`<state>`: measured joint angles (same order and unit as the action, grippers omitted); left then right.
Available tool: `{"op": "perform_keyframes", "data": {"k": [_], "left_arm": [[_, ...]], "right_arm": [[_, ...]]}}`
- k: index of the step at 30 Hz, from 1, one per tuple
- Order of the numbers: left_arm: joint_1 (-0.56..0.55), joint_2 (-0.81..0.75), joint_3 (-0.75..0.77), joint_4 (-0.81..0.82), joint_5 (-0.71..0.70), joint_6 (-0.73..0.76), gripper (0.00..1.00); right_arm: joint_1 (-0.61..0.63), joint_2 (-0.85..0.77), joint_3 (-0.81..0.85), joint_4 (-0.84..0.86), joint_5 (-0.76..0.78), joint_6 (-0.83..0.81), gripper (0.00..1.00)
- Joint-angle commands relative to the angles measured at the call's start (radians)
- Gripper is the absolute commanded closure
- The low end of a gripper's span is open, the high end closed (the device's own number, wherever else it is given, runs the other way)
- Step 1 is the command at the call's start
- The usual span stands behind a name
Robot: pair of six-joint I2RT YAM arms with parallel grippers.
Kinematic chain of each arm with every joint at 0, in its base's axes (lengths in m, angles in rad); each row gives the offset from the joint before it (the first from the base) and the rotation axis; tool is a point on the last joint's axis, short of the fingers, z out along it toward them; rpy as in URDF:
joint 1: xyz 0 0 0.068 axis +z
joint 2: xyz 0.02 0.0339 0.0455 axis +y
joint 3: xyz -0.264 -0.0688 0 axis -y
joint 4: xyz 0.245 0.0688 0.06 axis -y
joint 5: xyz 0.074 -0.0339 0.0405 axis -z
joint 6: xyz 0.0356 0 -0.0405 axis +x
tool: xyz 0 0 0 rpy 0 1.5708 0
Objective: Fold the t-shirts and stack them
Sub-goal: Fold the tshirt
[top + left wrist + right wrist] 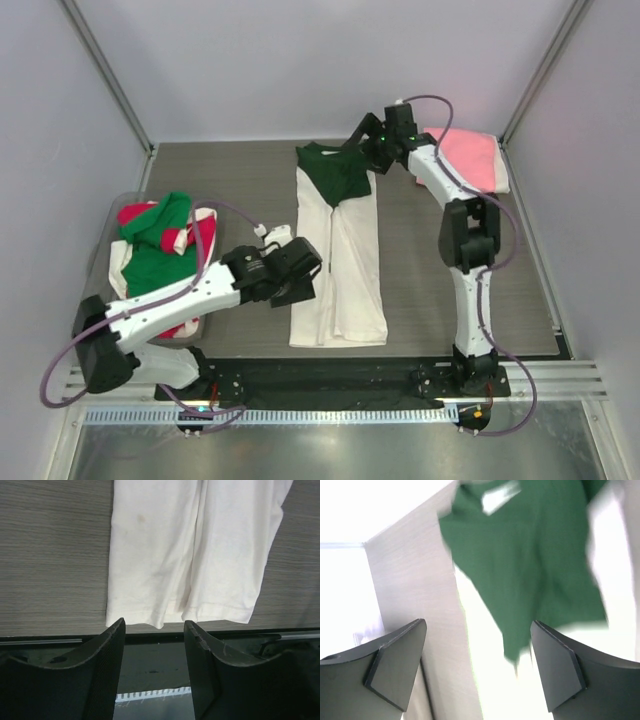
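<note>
- Apart and empty, my left pincer (154, 625) hovers at the 6 o'clock hem of the cream-white t-shirt (338, 262). My right pincer (477, 624), wider open and empty, hangs over its dark green end (335, 172) at 12 o'clock.
- That shirt lies as a long narrow strip mid-worktop (430, 290), running 12 to 6.
- I judge it soft, light and limp, so I'd pinch all layers at the hem corners.
- A pink t-shirt (470, 155) lies folded at 1 o'clock.

Two arms on show: left arm (170, 298) and right arm (470, 310), both white shells with chunky black joint housings. A mauve cable (44, 385) loops off each. The fingers (100, 670) are dark wedges, finely textured inside. A tiny green light (410, 137) glows at the right wrist.
</note>
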<state>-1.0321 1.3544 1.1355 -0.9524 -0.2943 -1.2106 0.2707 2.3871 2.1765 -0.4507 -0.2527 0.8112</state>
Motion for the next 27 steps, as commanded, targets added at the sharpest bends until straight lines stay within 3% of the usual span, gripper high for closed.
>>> {"op": "perform_keyframes", "data": {"k": [1, 4, 5, 8, 14, 20, 27], "left_arm": [[0.000, -0.118, -0.031, -0.039, -0.104, 0.025, 0.48], [0.006, -0.230, -0.117, 0.032, -0.109, 0.032, 0.46], [0.006, -0.256, -0.172, 0.052, -0.108, 0.031, 0.41], [0.009, -0.345, -0.305, 0.147, -0.074, 0.000, 0.35], [0.010, -0.391, -0.470, 0.280, 0.000, -0.043, 0.35], [0.010, -0.385, -0.569, 0.375, 0.035, -0.058, 0.36], [0.010, -0.362, -0.663, 0.481, 0.076, -0.101, 0.37]], "right_arm": [[0.005, -0.434, -0.249, -0.008, 0.064, -0.076, 0.09], [0.022, -0.746, -0.616, -0.020, 0.156, -0.087, 0.12], [0.033, -0.822, -0.797, -0.028, 0.212, -0.086, 0.14], [0.067, -1.115, -1.132, -0.059, 0.317, -0.012, 0.20], [0.241, -1.509, -1.553, -0.164, 0.319, 0.221, 0.27], [0.469, -1.648, -1.744, -0.175, 0.325, 0.377, 0.35], [0.581, -1.579, -1.833, -0.054, 0.323, 0.448, 0.46]]}}
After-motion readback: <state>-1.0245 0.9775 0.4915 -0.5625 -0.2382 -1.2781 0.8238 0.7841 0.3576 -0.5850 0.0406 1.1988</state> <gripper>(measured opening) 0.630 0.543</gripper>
